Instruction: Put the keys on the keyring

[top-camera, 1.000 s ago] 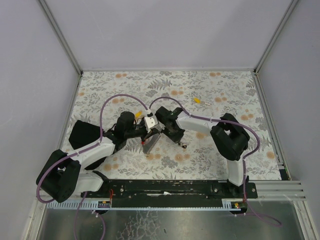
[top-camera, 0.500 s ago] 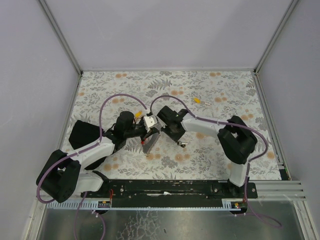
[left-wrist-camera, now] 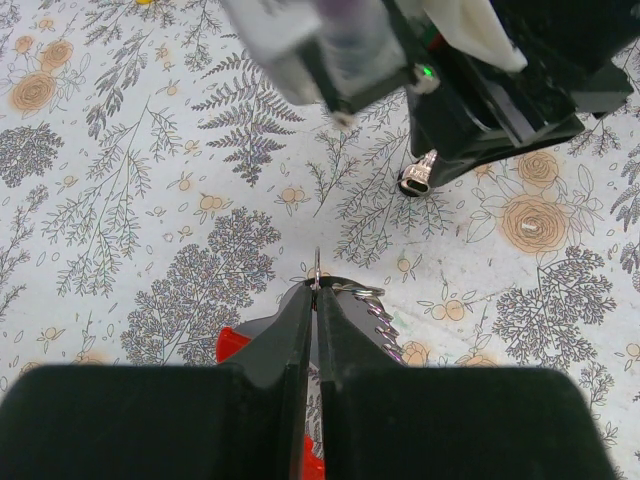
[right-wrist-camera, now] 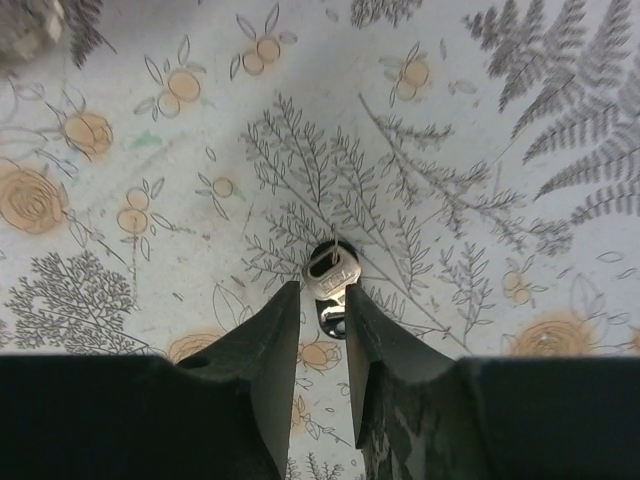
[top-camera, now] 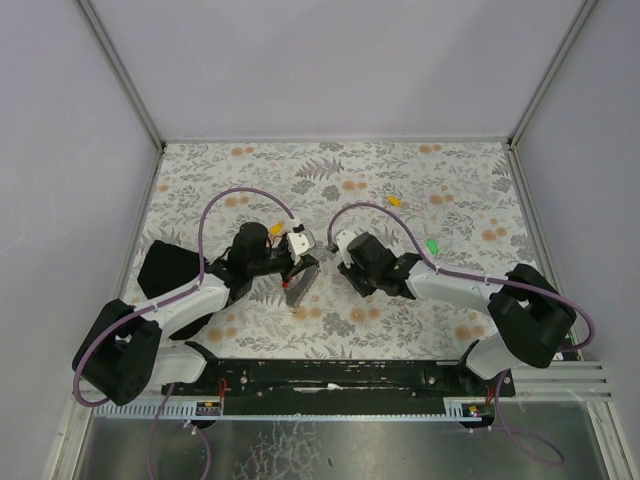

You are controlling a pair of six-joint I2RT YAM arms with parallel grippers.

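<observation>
My left gripper [left-wrist-camera: 316,290] is shut on the thin wire ring of the keyring [left-wrist-camera: 262,335], whose red loop and grey piece show under the fingers. From above, the keyring [top-camera: 300,288] hangs below the left gripper [top-camera: 300,268] at mid-table. My right gripper [right-wrist-camera: 322,290] stands open just over the cloth. A small silver key with a black head [right-wrist-camera: 332,272] lies between its fingertips with a gap on the left side. The same key [left-wrist-camera: 417,180] shows under the right gripper [top-camera: 352,283] in the left wrist view. A green key [top-camera: 432,245] and a yellow key [top-camera: 395,201] lie further back.
The floral cloth [top-camera: 450,180] covers the table inside grey walls. Purple cables loop over both wrists. The right arm's elbow [top-camera: 530,320] sits low at the right edge. A short silver chain [left-wrist-camera: 385,318] trails off the keyring beside the left fingers.
The right jaws have opened and let go of the black-headed key, which now rests on the cloth. The right arm's elbow has swung out to the right, uncovering the green key. The left arm stayed still.
</observation>
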